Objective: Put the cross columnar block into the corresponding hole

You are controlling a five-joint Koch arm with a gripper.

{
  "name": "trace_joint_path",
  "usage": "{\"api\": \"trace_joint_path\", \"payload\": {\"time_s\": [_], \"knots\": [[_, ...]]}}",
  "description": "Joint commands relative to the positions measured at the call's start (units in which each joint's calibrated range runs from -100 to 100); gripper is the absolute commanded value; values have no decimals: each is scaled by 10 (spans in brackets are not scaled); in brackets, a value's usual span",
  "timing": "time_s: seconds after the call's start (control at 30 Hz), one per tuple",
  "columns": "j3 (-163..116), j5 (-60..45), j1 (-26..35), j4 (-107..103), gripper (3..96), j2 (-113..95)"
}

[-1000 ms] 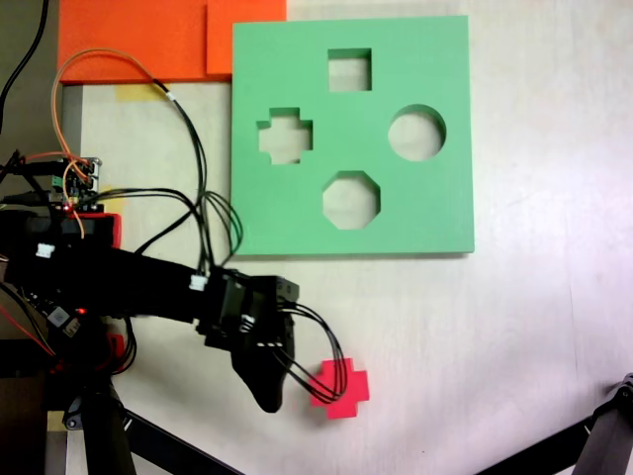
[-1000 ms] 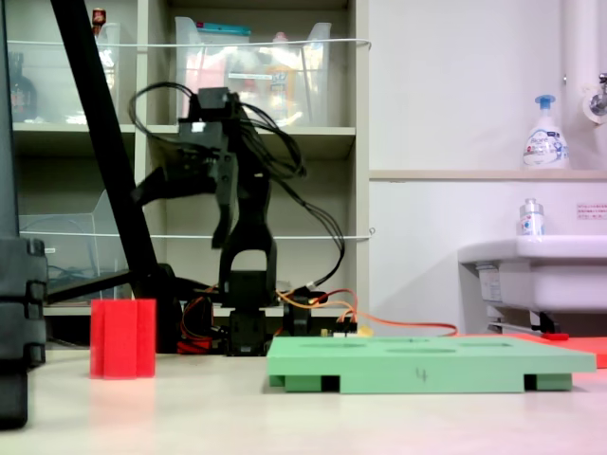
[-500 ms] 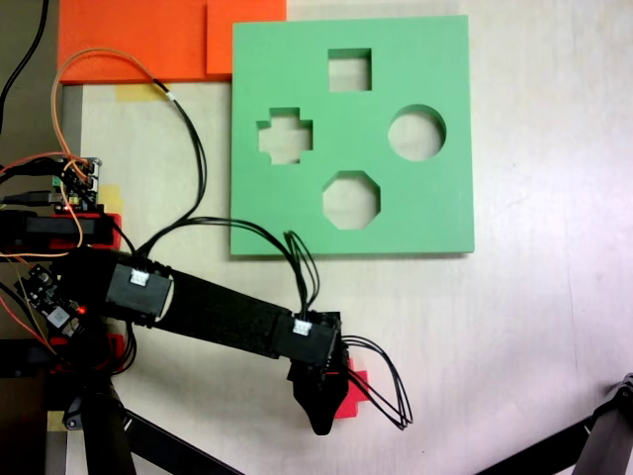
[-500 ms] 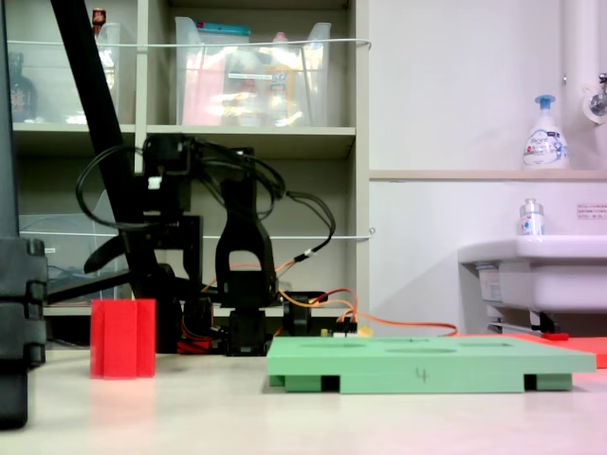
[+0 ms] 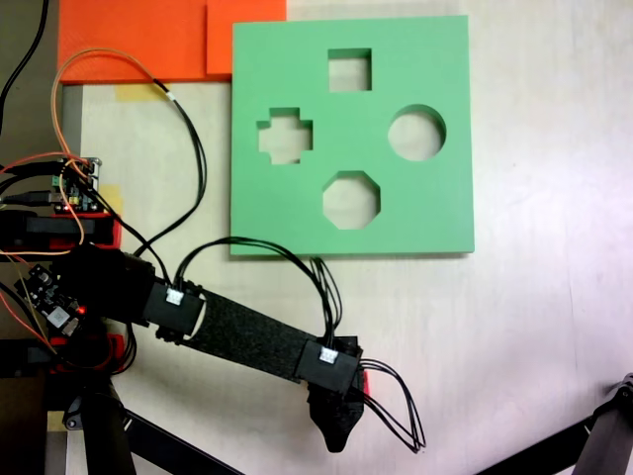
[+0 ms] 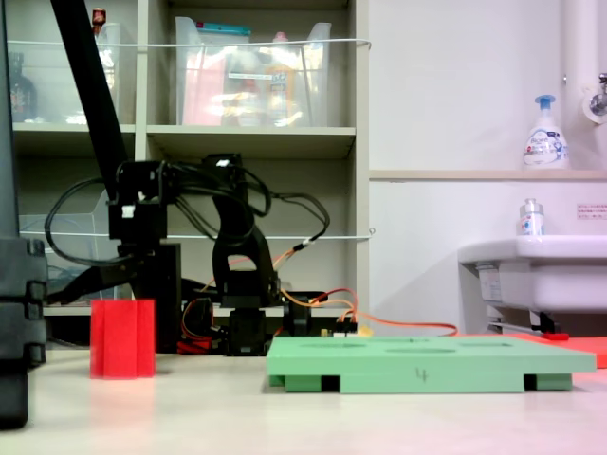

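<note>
- The cross columnar block (image 6: 122, 338) stands upright on the table, at about five o'clock of the green board (image 5: 435, 198) in the first exterior view.
- The gripper (image 5: 337, 427) hangs above it; whether its jaws are parted cannot be told.
- A square, centred grasp is advised, the block's arms being matched to the corresponding hole (image 5: 285, 136) at the board's nine o'clock.

The first exterior view looks straight down on the table (image 5: 554, 327) from overhead; the second exterior view sits low at table height, facing the shelves (image 6: 256, 142). Both exterior views share the green board (image 5: 415, 208) (image 6: 427, 365) and arm (image 5: 237, 336) (image 6: 152, 237)
</note>
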Motion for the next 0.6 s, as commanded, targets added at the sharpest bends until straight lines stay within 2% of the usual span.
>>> {"api": "trace_joint_path", "payload": {"time_s": [0.03,0.13,0.23,0.3,0.5,0.6], "knots": [[33,-5,-3,24,726,-3],[33,-5,-3,24,633,-3],[33,-5,-3,23,474,-4],[32,-5,-5,17,411,-5],[31,0,-5,-30,322,-24],[31,10,-1,-48,318,-72]]}}
